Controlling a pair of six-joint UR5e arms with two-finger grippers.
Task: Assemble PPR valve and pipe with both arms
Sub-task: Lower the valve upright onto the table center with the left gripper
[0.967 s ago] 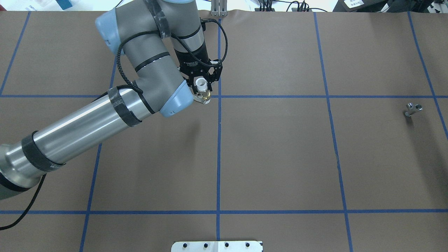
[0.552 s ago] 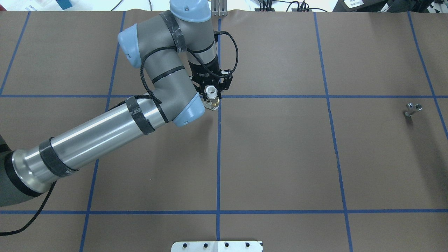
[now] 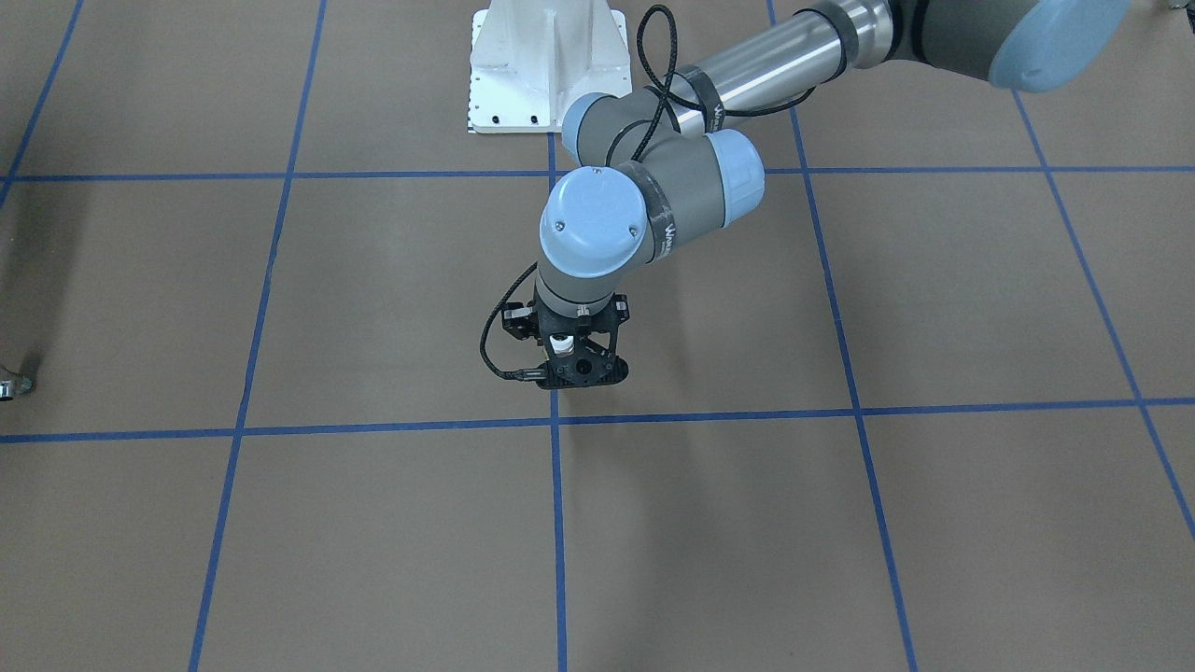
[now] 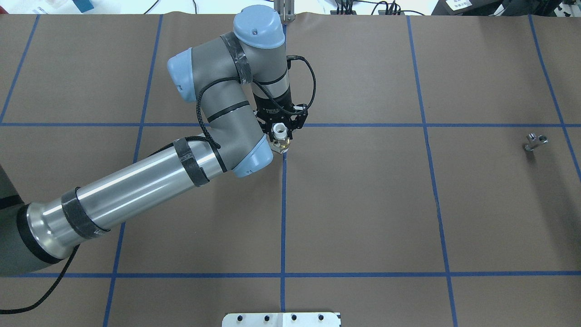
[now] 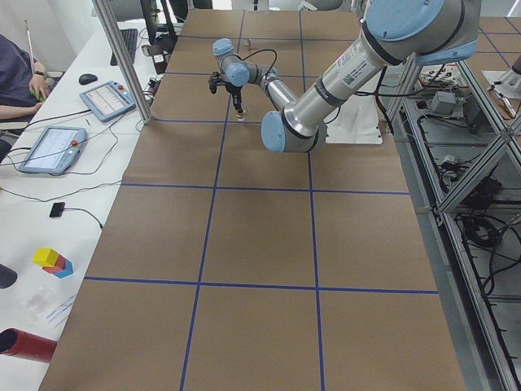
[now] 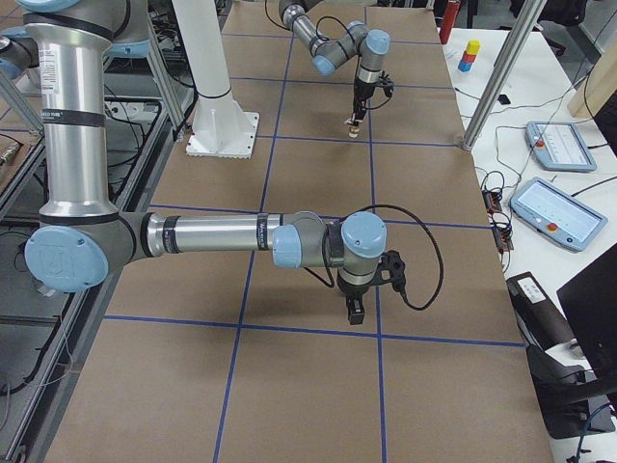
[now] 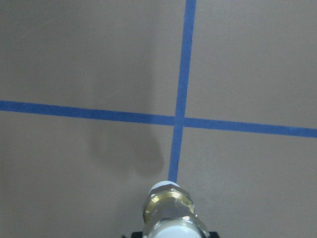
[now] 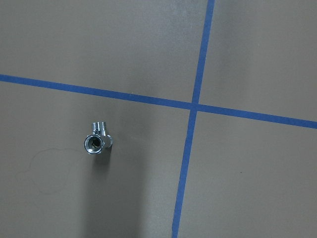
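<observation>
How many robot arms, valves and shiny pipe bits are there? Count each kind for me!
Arms: 2 (left arm, right arm)
Valve: 1
Pipe: 1
Total: 4

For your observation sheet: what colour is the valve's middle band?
Gold, like brass. The valve shows it best in the left wrist view.
</observation>
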